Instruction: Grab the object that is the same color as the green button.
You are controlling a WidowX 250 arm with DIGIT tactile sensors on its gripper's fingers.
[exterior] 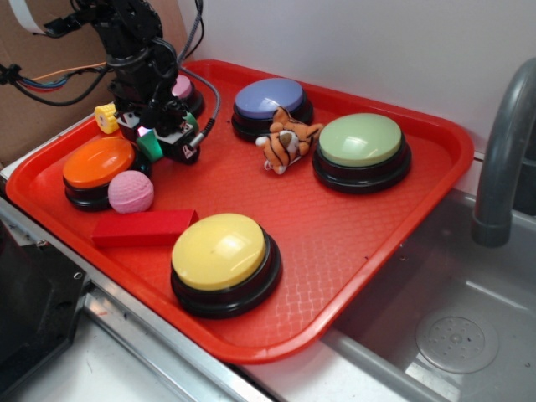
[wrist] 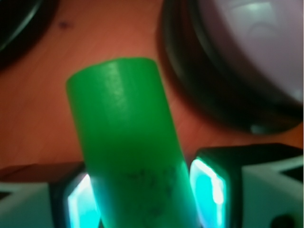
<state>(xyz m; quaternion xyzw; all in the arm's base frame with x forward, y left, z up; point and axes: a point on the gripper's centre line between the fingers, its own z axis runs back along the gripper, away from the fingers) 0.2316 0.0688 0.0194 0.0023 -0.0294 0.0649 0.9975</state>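
The object, a small green cylinder [exterior: 149, 145], lies on the red tray [exterior: 335, 234] at the back left, between the orange and pink buttons. My gripper [exterior: 157, 141] is down over it, a finger on either side. In the wrist view the cylinder [wrist: 123, 123] fills the middle and runs tilted between the two pads, which glow green; my gripper [wrist: 142, 194] is shut on it, the left pad against it and the right pad [wrist: 209, 190] at its edge. The green button [exterior: 360, 141], a pale dome on a black base, sits at the tray's far right, well away.
Close around the gripper are the orange button [exterior: 99, 161], the pink button [exterior: 182, 88], a yellow toy [exterior: 106, 117] and a pink ball [exterior: 131, 192]. A red block [exterior: 142, 228], yellow button [exterior: 219, 251], purple button [exterior: 270, 99] and tiger toy [exterior: 285, 141] share the tray. A faucet [exterior: 502, 151] stands right.
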